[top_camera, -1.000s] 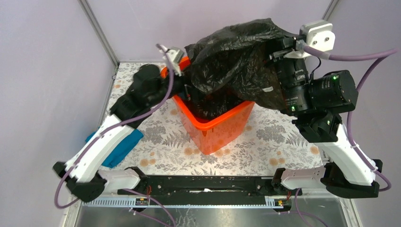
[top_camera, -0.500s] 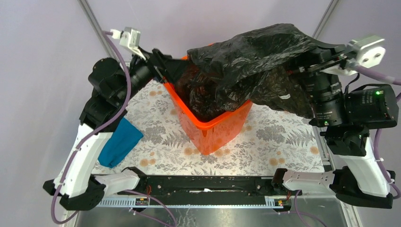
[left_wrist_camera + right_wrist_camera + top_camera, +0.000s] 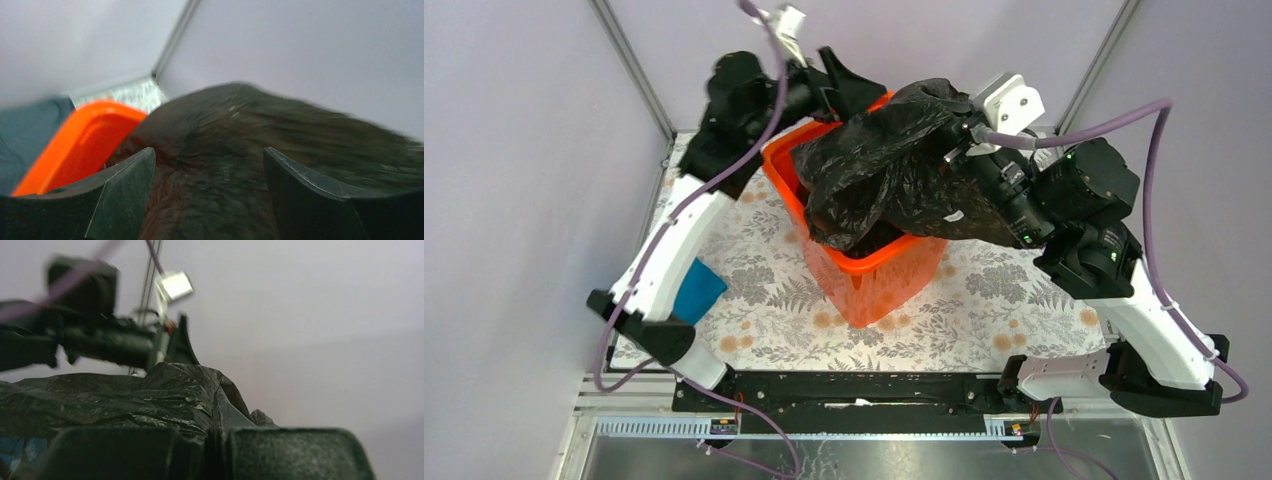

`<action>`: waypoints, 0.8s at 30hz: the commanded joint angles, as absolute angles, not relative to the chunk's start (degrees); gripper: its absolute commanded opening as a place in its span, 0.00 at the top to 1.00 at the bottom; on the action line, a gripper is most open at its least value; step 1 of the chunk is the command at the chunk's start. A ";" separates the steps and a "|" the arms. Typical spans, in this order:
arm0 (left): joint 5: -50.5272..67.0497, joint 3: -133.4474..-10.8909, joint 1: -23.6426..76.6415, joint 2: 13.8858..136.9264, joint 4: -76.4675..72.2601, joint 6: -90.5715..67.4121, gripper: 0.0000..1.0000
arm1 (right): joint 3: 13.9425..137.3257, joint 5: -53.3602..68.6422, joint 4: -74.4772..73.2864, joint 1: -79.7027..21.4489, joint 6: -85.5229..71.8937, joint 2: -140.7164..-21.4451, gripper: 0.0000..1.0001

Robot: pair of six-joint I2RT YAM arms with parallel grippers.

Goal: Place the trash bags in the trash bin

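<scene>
- Our right hand [image 3: 216, 442] is pinched tight on a fold of the black bag [image 3: 874, 170], holding it above the orange bin [image 3: 874, 285].
- The bag hangs partly inside the bin and spills over its right rim.
- Our left hand [image 3: 207, 155], jaws spread wide, faces the bag and grips nothing.
- A teal cloth [image 3: 696, 290] lies on the tabletop [image 3: 984, 300].
</scene>
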State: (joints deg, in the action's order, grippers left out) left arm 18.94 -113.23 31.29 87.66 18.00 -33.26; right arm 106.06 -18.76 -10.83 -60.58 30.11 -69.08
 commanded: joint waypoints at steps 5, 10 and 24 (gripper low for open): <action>26.78 -108.51 29.75 88.51 21.53 -32.66 0.20 | 115.88 -23.98 -13.29 -59.80 25.98 -76.78 1.00; 28.10 -110.37 24.40 85.10 21.90 -34.33 0.14 | 120.02 -25.08 -17.31 -57.98 18.95 -80.87 1.00; 10.40 -105.50 20.22 62.64 35.91 -25.76 0.01 | 137.65 -19.03 -39.75 -47.27 0.92 -96.44 1.00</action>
